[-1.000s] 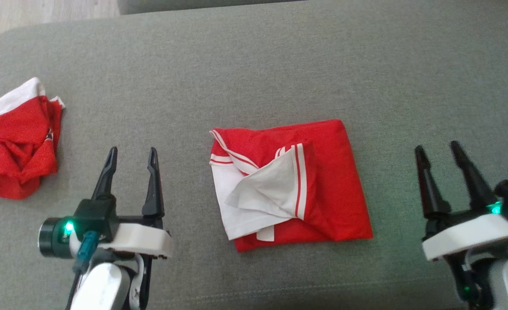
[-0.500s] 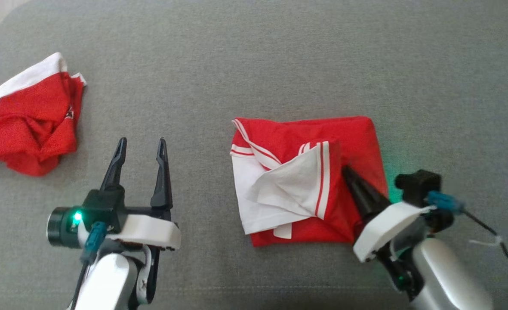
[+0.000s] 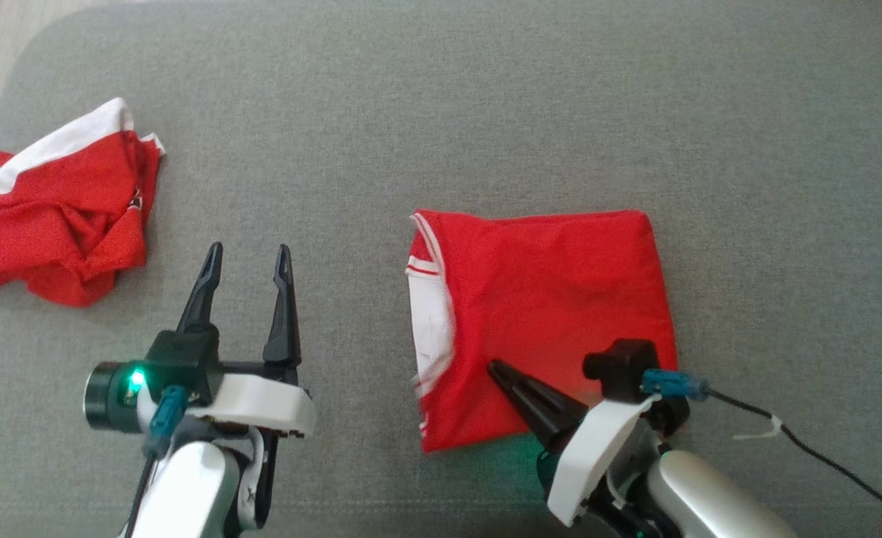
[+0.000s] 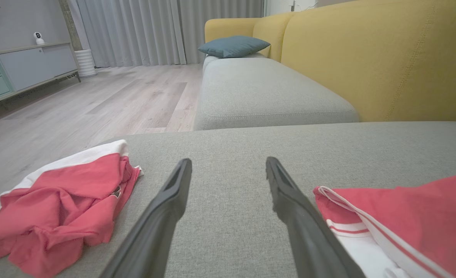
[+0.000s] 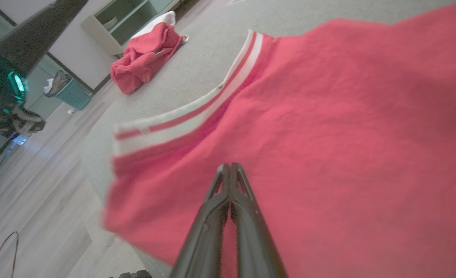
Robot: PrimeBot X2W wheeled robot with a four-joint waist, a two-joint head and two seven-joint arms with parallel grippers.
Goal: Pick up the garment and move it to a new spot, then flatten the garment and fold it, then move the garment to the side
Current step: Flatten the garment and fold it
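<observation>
A folded red garment (image 3: 553,299) with white striped trim lies in the middle of the grey cushion (image 3: 485,112). It also shows as red cloth (image 4: 405,208) at the lower right of the left wrist view. My right gripper (image 3: 494,366) is shut, fingers pressed together, tips lying on the garment's near part (image 5: 347,116); the right wrist view shows the gripper (image 5: 229,166) with no cloth between the fingers. My left gripper (image 3: 249,250) hangs open over bare cushion to the garment's left, and the left wrist view shows the gripper (image 4: 228,162) empty.
A second, crumpled red and white garment (image 3: 52,217) lies at the cushion's far left edge. A black cable (image 3: 821,456) trails from my right wrist. Beyond are a yellow sofa back (image 4: 367,58), a blue pillow (image 4: 233,45) and wood floor (image 4: 96,100).
My right gripper shut and swung in from the right onto the garment's near part. The white flap on top is gone from sight; the top is now smooth red. The camera shifted slightly.
</observation>
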